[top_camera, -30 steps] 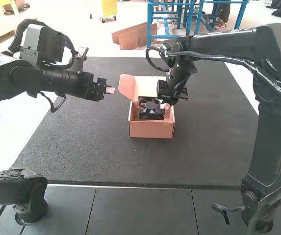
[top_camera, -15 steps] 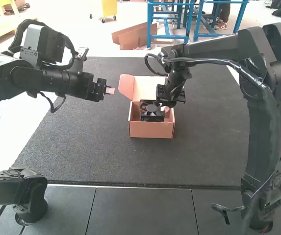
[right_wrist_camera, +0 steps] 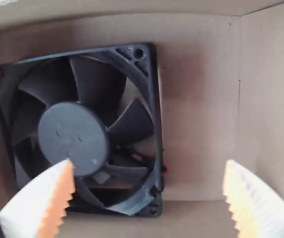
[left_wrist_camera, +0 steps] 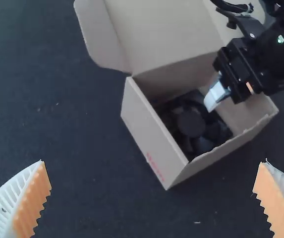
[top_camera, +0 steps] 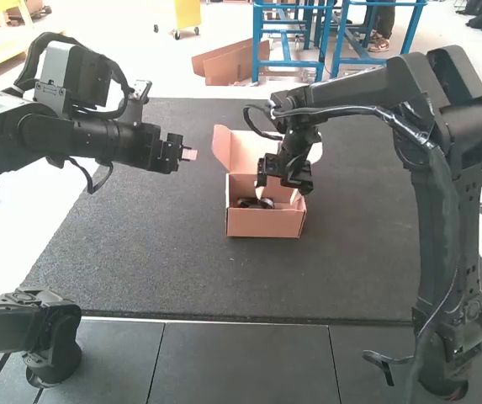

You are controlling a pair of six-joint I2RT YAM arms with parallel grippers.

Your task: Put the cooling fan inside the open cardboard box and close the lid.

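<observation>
Presently the right end effector (top_camera: 281, 178) hangs in the mouth of the cardboard box (top_camera: 264, 222). Its two white ribbed fingers (right_wrist_camera: 42, 203) are spread wide with nothing between them. The cooling fan (right_wrist_camera: 77, 131) lies below them on the box floor, so placing looks done. Closing the lid (top_camera: 249, 151) is judged to be the step in hand.

Recommended procedure:
1. Lift the right end effector straight up until it is above the box rim. A sideways exit risks catching the 3 o'clock wall and dragging the light box across the tabletop (top_camera: 140, 244).
2. Reach behind the lid. It stands upright off the 12 o'clock wall, with a side tab at 10 o'clock. Push it down towards 6 o'clock.
3. Steady the box. The left end effector (top_camera: 187, 155) sits at 9 o'clock of the box, well apart, spread and empty. It is well placed to brace the 9 o'clock wall or to tuck the tab.
4. Press gently near the lid's free edge, so that it seats at the 6 o'clock wall without crumpling.

Fan description: black, with a square frame and a mounting hole at the corner. Curved blades surround a flat round hub. It lies face up towards the 9 o'clock wall in the high view, with bare floor beside it towards 3 o'clock. Whether it sits fully flat cannot be told.
</observation>
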